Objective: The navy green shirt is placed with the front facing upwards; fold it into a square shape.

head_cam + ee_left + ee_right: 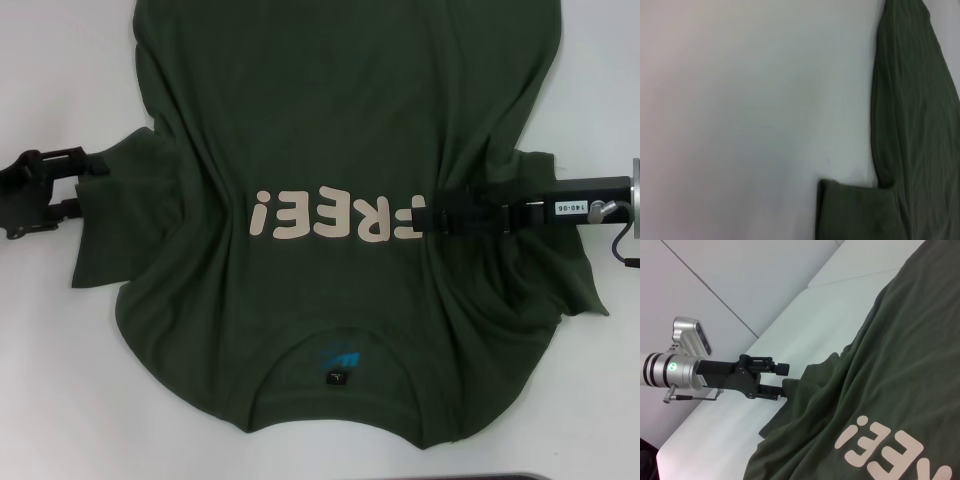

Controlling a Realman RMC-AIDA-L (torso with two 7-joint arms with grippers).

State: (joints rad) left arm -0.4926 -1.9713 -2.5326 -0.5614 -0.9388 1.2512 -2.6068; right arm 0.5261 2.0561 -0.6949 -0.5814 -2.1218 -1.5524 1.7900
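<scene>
The dark green shirt (pixel 330 150) lies spread front-up on the white table (pixel 60 400), collar toward six o'clock in the head view and hem running off the frame at twelve. Its cream letters "FREE!" (pixel 335 215) read upside down across the chest, and a small blue neck label (pixel 337 357) sits inside the collar.

The left gripper (pixel 85 185) reaches in from nine o'clock and meets the edge of the shirt's left sleeve (pixel 115 215). In the right wrist view its two black fingers (pixel 781 368) stand apart, one above and one below the sleeve's edge; they do not pinch the cloth.

The right gripper (pixel 440 212) comes in from three o'clock, lying over the shirt with its tip at the first letter of the print. Cloth bunches in folds around it, and its black body blends into the dark fabric, so I cannot tell how far its fingers stand open or whether they have hold of the shirt.

The left wrist view shows only bare table, a strip of green cloth and a sleeve corner.
</scene>
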